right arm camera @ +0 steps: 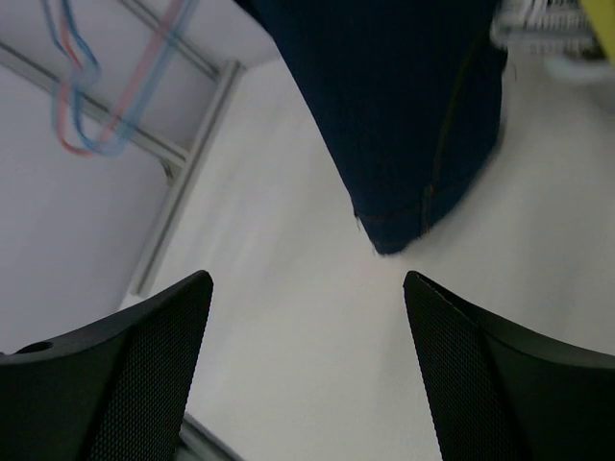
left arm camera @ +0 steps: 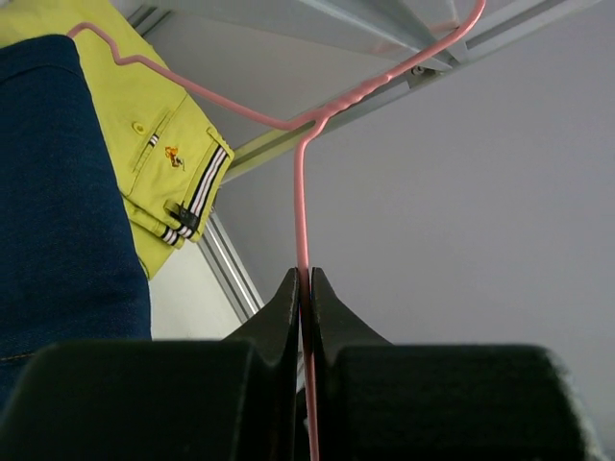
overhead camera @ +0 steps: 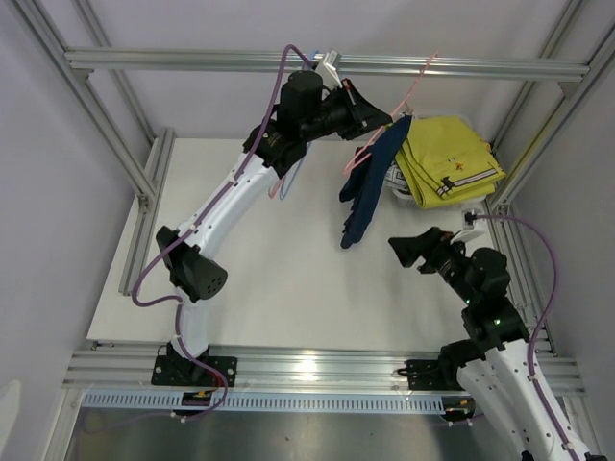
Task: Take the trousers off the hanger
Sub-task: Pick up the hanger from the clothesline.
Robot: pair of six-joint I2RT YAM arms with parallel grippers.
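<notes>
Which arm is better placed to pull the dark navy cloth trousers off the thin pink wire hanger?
Right. The open right gripper faces the hanging dark navy trousers; the left gripper is shut on the pink wire hanger.

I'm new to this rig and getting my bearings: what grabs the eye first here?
The dark navy trousers dangle mid-air from a pink hanger pinched in the raised left gripper. Bright yellow trousers lie folded far right on a white basket, and the open right gripper hovers near the navy hem.
</notes>
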